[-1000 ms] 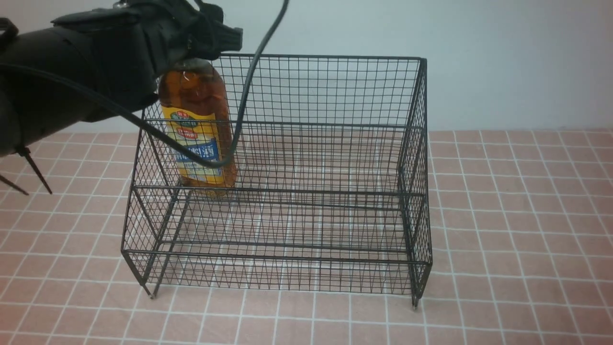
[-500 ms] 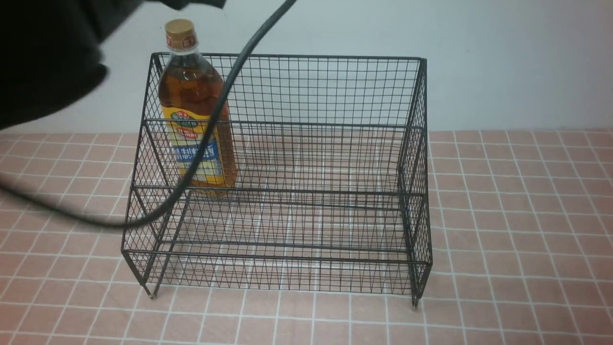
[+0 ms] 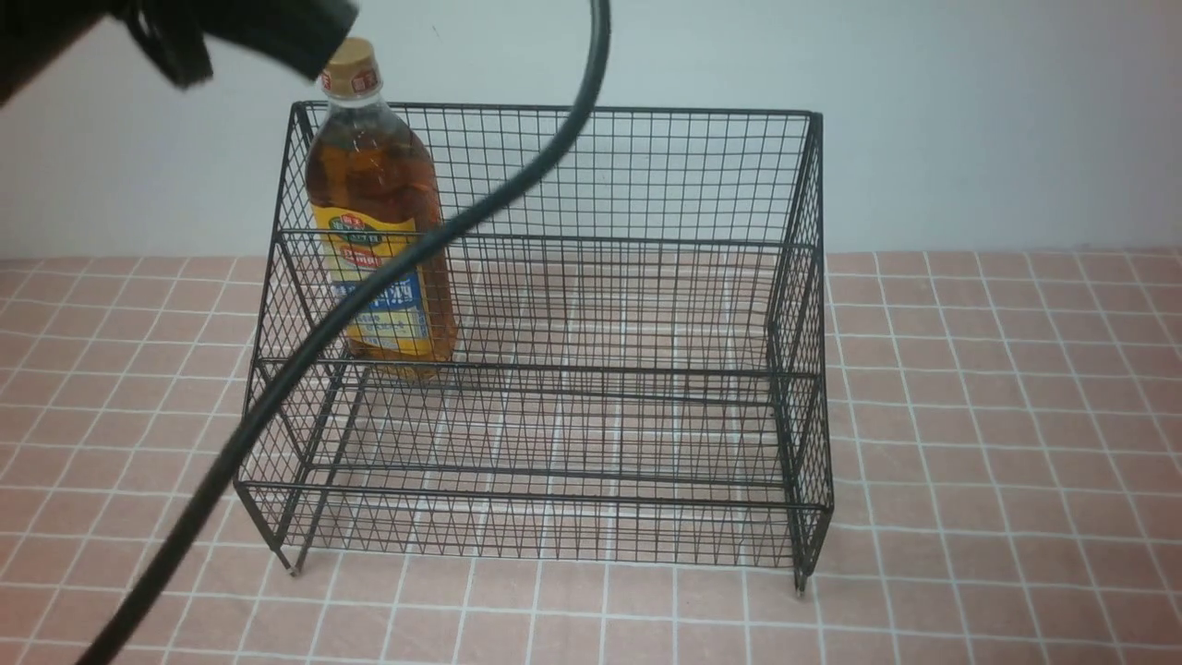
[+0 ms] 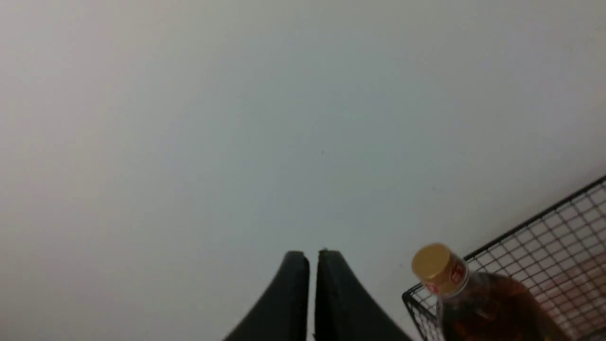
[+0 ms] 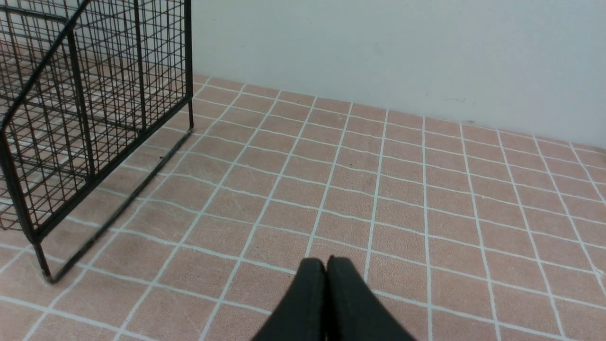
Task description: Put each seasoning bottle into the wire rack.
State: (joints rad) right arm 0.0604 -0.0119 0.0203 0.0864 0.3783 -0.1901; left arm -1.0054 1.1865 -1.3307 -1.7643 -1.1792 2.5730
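Observation:
The seasoning bottle (image 3: 380, 231) stands upright on the upper tier at the back left corner of the wire rack (image 3: 646, 369), with nothing holding it. Its gold cap (image 3: 350, 66) rises above the rack's top edge. The bottle also shows in the left wrist view (image 4: 473, 303). My left gripper (image 4: 312, 258) is shut and empty, raised in the air beside and above the cap, facing the wall. My right gripper (image 5: 325, 263) is shut and empty, low over the tiled table to the right of the rack (image 5: 71, 118).
My left arm's dark end (image 3: 259, 28) hangs at the top left, just left of the cap. Its black cable (image 3: 397, 268) sweeps across the front of the rack's left side. Pink tiled table (image 3: 997, 443); pale wall behind.
My left gripper has let go of the bottle's cap, risen and drawn away to the left. The bottle stays in the rack. The cable has swung across the view.

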